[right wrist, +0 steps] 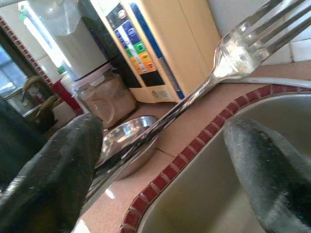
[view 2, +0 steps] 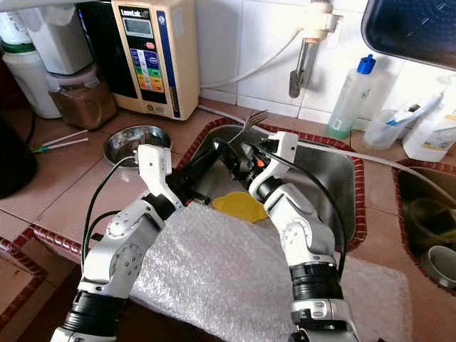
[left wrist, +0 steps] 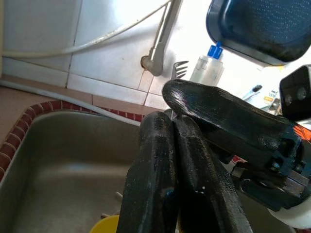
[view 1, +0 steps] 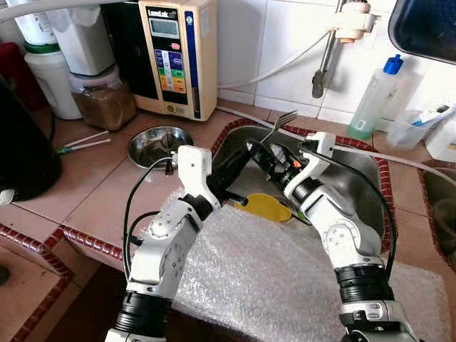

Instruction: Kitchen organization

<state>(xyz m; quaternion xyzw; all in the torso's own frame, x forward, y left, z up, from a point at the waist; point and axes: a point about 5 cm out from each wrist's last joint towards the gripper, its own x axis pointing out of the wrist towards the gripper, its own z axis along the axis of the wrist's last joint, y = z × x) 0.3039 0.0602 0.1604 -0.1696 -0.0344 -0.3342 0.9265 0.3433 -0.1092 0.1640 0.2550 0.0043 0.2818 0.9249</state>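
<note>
left arm (view 1: 160, 249): silver-grey shell, black ribbed wrist collar, white boxy wrist block, looping black cables | right arm (view 1: 349, 242): same silver shell, black collar, black cable, orange detail near wrist | fingers (left wrist: 165, 194): long, glossy black, textured pads

Shiny metal fork (right wrist: 233, 56) (mirror-bright), brushed steel sink (view 1: 360, 167).

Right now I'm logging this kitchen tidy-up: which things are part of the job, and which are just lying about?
In the job:
fork, held above the sink
left claw
right claw

Lying about:
steel bowl
yellow dish
bubble wrap
water ionizer
squeeze bottle
</note>
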